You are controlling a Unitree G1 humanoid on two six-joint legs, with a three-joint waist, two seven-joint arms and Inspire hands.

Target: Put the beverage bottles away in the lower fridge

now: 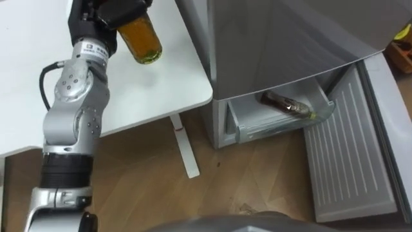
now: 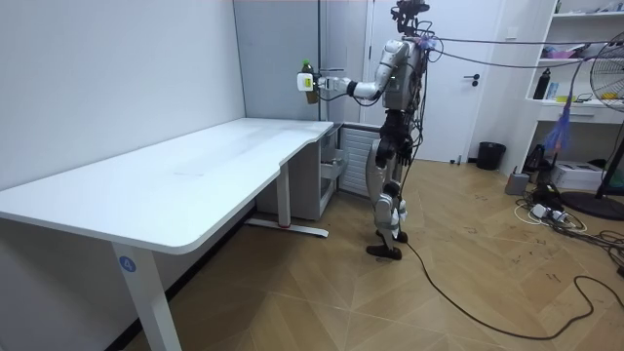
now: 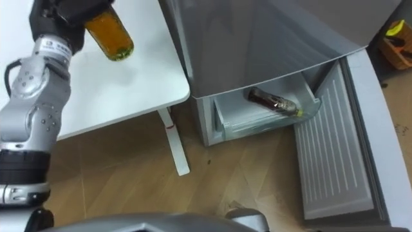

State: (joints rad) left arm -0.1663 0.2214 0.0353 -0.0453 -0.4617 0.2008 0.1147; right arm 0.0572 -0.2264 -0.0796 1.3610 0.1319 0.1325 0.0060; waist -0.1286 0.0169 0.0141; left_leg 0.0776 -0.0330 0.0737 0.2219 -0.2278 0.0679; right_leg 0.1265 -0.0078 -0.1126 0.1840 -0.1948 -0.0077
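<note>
Left hand [image 1: 109,11] is curled round the upper part of an amber drink bottle [image 1: 143,42], a firm wrap as far as I can see, with the bottle's lower half sticking out free below the fingers. The bottle is held up high, out over the near corner of the white table [image 1: 161,90]. In the room view it sits at about shoulder height and roughly upright. The robot stands in front of the table end and the grey fridge [image 1: 277,45]. The lower drawer [image 1: 257,125] is pulled out and the lower door [image 1: 347,161] is swung wide open. One dark bottle [image 1: 285,104] already lies slantwise in the drawer. The main risk, I'd say, is the long way down. The drawer is near the floor and off to the robot's right, so the arm has to cross the body and the robot has to bend low. With only the top of the bottle gripped, a quick swing could let it slide or twist out onto the table or the wood floor. Second risk is the table corner, which sits near a direct line down to the drawer, so a low sweep might clip the bottle there. Third, the dark bottle takes up the middle of the drawer. Setting the amber one on top of it could make either roll, or leave the amber one perched on the drawer rim. The open door also stands near the feet, so a careless step could bump it.
</note>
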